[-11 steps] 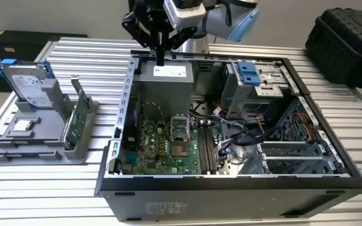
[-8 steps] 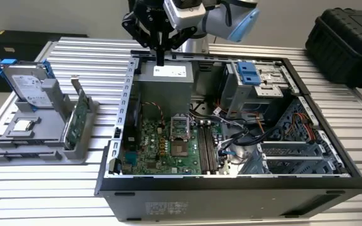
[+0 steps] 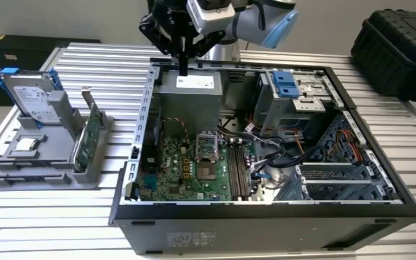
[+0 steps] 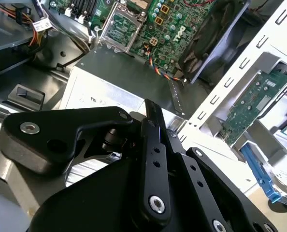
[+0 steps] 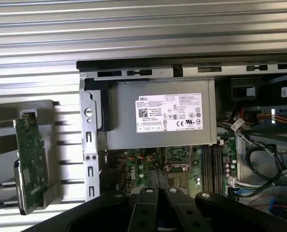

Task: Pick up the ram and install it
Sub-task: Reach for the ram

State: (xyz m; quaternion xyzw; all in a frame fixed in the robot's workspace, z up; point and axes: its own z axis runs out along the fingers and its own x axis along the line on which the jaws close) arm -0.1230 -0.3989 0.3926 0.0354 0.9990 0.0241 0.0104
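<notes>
Hanging over the far end of the opened tower case [image 3: 266,208], the gripper [image 3: 183,69] points straight down above the grey sheet-metal power supply [image 3: 190,97]. Its black, flat-sided fingers are pressed together with nothing visibly between them. I judge this a transit pose, high enough to clear the case walls.

Where the ram lies I cannot tell. Its likely seat, the long dark memory slots [image 3: 238,169], runs near-to-far on the green motherboard [image 3: 182,170], just to the exterior view's right of the square processor socket [image 3: 205,147].

On the exterior view's left, a grey moulded fixture [image 3: 41,162] stands parts on edge, probably for easy grasping: a silver drive with blue rails [image 3: 31,100] and a green circuit card [image 3: 85,141]. Everything rests on a ribbed aluminium table [image 3: 49,216].
</notes>
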